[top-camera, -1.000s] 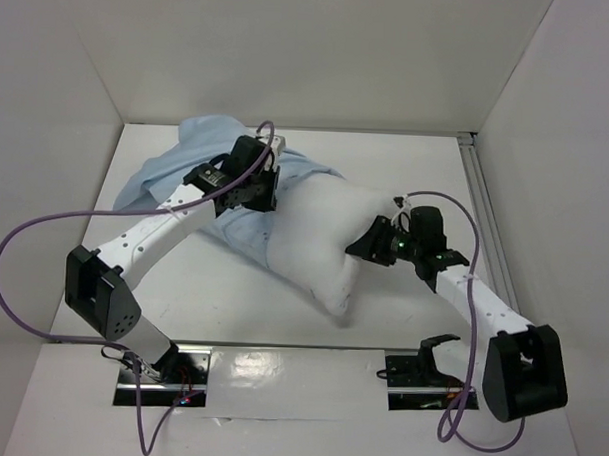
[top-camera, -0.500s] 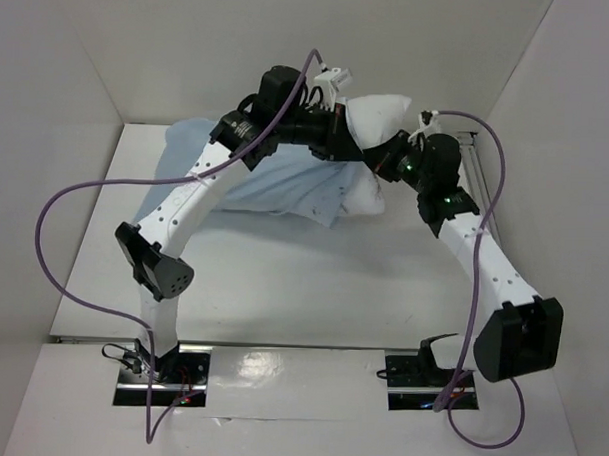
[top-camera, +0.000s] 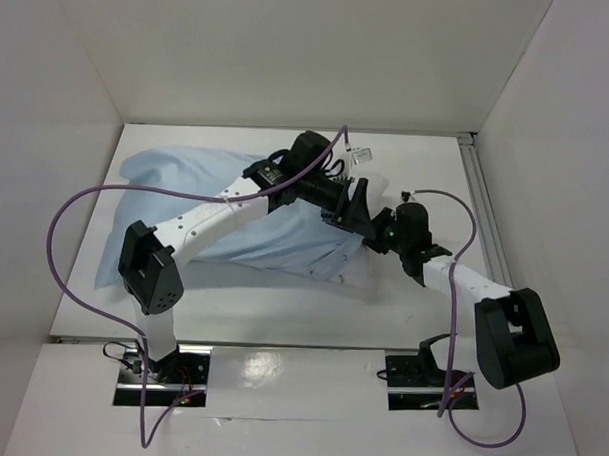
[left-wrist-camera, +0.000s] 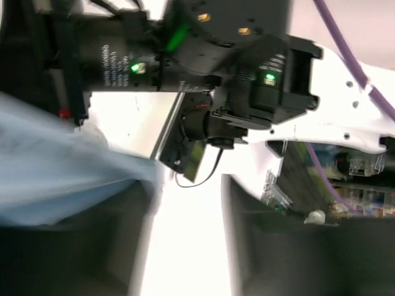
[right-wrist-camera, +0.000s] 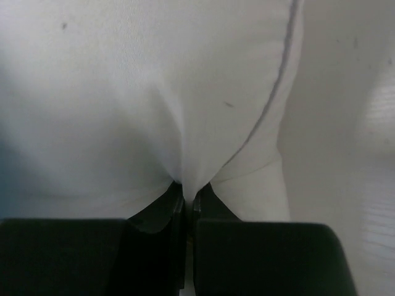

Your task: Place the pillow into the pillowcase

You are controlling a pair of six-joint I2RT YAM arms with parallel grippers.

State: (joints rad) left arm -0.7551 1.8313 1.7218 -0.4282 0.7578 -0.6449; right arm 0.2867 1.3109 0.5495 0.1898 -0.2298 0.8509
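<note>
White table: one limp light-blue pillowcase runs left-right mid-frame; right gripper pinches one plump white pillow; left gripper gapes, empty.

Plump white pillow: a second ago it lay bare on the table, right of the cloth. It was then hoisted at the far side. Now the top view barely shows it.
Thin light blue pillowcase: earlier bunched at the far left, now spread wide across the table and reaching the two grippers.
Left gripper: has moved from left of centre to right of centre. Its jaws, clamped before, now stand apart.
Right gripper: has closed and now pinches white pillow fabric. It has drawn in just beside the left gripper.
Right arm: folded lower and nearer its base.
</note>
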